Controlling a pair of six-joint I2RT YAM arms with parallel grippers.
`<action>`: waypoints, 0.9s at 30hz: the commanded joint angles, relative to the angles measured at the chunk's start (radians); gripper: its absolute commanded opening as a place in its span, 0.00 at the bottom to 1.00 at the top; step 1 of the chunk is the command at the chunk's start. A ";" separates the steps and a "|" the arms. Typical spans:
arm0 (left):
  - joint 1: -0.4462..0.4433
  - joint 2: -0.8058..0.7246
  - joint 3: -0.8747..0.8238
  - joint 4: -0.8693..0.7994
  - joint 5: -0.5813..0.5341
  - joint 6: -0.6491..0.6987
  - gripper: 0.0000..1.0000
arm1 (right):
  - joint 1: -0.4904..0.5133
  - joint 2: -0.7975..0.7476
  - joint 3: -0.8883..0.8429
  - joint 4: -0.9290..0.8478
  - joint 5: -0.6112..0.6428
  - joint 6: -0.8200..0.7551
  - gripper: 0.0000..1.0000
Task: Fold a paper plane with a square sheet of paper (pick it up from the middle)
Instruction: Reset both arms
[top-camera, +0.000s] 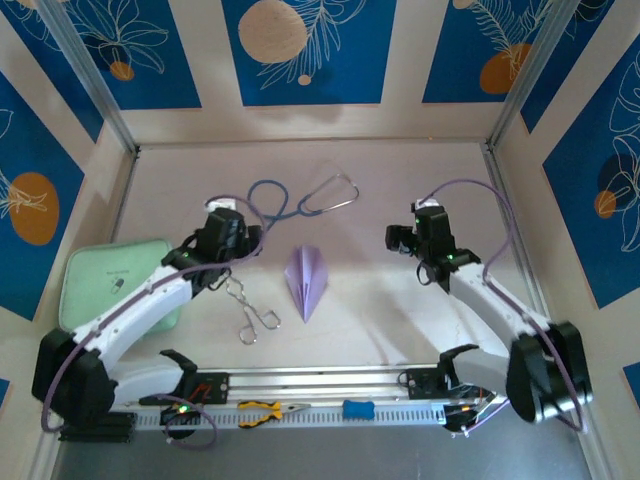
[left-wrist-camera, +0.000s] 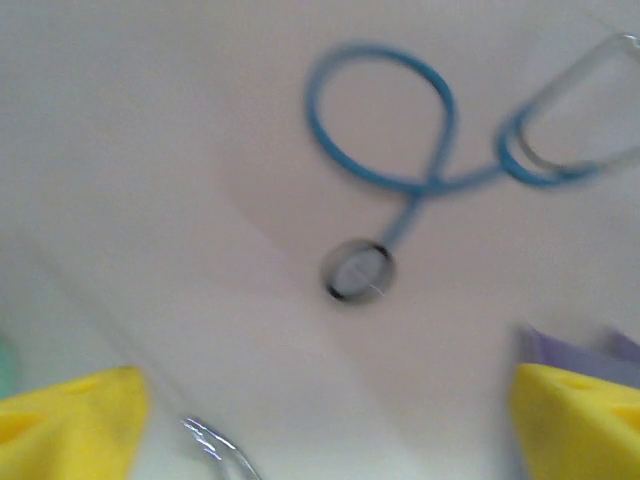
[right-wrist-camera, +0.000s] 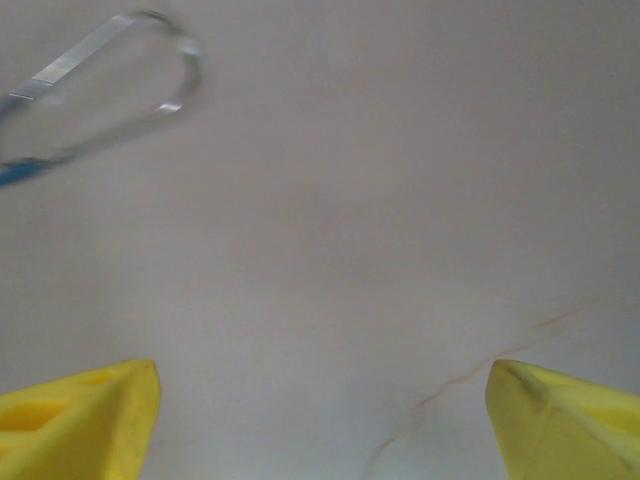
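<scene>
Pale table (top-camera: 400, 305) with paper plane (top-camera: 306, 280), stethoscope (left-wrist-camera: 357, 271), forceps (top-camera: 244, 307), green pouch (top-camera: 100, 275).

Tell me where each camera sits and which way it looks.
Top: above, behind the arms, looking down at the table; shows left arm, right arm, plane.
Left wrist: on the left arm, looking down at the stethoscope; left fingers show, apart.
Right wrist: on the right arm, looking down at table; right fingers show, apart.
Shared: all three see the stethoscope.

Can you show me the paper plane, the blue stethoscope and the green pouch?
Pale lilac folded paper plane (top-camera: 306, 280), top view, its centre ridge.
Blue-tubed stethoscope (left-wrist-camera: 357, 271), left wrist view, its round chest piece.
Mint-green padded pouch (top-camera: 105, 288), top view, its flat middle.
</scene>
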 joint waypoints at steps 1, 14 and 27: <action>0.074 -0.008 -0.107 0.168 -0.258 0.243 1.00 | -0.091 0.102 -0.048 0.271 0.003 -0.154 0.85; 0.241 0.283 -0.404 1.074 0.039 0.551 1.00 | -0.233 0.279 -0.306 0.981 -0.390 -0.220 0.84; 0.435 0.430 -0.423 1.243 0.303 0.413 1.00 | -0.257 0.318 -0.247 0.910 -0.316 -0.158 0.99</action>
